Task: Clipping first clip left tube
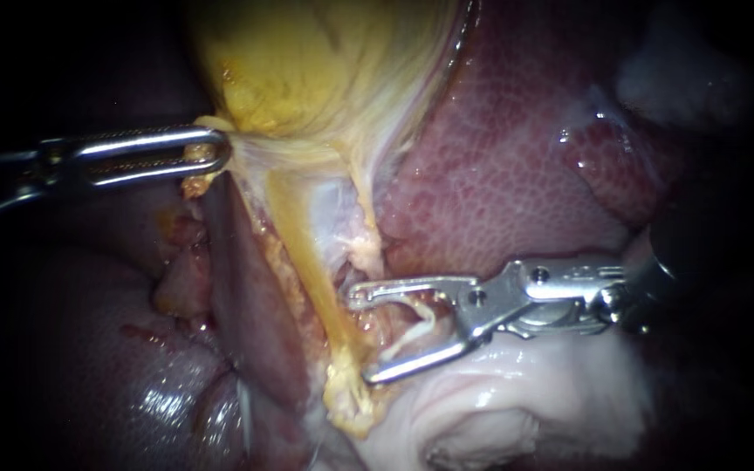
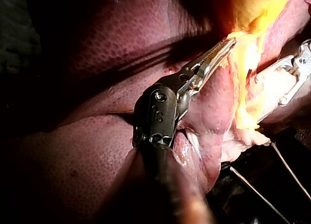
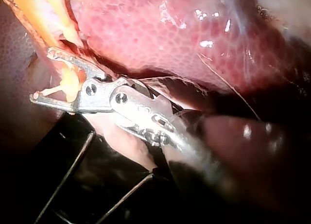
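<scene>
- At the lower edge of the gallbladder [image 1: 307, 61], the left instrument [image 1: 215, 153] has its jaws clamped on the tissue.
- Yellow left tube [image 1: 307, 253] runs down from there, beside the liver [image 1: 499, 157].
- Right instrument [image 1: 359, 336] has its jaws spread wide, with a pale clip between them, the tips still short of the tube.

Left instrument [image 2: 227, 42] clamped onto the yellow gallbladder [image 2: 257, 10] edge, dark liver [image 2: 97, 68] beside it; right instrument [image 2: 270, 88] gapes wide just beyond.

Silver left instrument [image 1: 211, 153], riveted right instrument [image 1: 361, 334]
</scene>
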You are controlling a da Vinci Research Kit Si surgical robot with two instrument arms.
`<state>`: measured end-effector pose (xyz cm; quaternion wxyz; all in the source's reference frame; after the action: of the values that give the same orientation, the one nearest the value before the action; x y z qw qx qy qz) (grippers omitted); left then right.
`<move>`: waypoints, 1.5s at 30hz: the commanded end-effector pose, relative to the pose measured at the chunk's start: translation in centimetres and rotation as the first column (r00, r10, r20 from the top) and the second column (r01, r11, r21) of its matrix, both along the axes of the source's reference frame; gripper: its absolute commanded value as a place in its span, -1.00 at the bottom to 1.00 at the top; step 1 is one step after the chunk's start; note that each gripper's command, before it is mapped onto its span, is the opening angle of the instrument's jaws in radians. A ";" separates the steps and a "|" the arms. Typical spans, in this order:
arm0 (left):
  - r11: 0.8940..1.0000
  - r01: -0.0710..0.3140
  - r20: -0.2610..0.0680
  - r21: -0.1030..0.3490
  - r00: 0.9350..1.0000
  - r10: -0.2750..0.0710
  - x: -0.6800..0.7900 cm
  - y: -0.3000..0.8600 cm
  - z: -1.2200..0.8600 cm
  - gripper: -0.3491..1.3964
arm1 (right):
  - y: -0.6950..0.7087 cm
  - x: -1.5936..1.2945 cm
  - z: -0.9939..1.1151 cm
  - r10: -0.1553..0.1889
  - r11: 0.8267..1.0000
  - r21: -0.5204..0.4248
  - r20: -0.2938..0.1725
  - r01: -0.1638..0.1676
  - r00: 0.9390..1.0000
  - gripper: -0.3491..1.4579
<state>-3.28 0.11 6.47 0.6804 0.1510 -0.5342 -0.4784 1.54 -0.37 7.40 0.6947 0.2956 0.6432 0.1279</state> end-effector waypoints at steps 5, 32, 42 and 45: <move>1.000 -0.002 0.002 0.000 1.000 0.002 0.01 -0.01 -0.02 -1.00 | 0.00 0.03 0.16 0.015 1.000 -0.014 0.009 -0.015 1.000 0.05; 1.000 -0.011 0.010 0.001 1.000 0.011 -0.03 -0.06 -0.11 -1.00 | -0.12 0.23 0.61 0.001 1.000 -0.004 0.105 0.000 0.994 0.05; 1.000 -0.011 0.010 0.001 1.000 0.011 -0.03 -0.06 -0.11 -1.00 | -0.34 0.23 0.61 -0.109 0.990 0.094 0.057 0.104 0.992 0.05; 1.000 -0.011 0.010 0.002 1.000 0.011 -0.03 -0.06 -0.11 -1.00 | -0.38 0.18 0.56 -0.146 0.982 0.126 0.037 0.140 0.989 0.04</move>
<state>-3.31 0.05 6.35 0.6803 0.1569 -0.5364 -0.4742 1.71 -0.76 7.96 0.6939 0.3890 0.5935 0.1222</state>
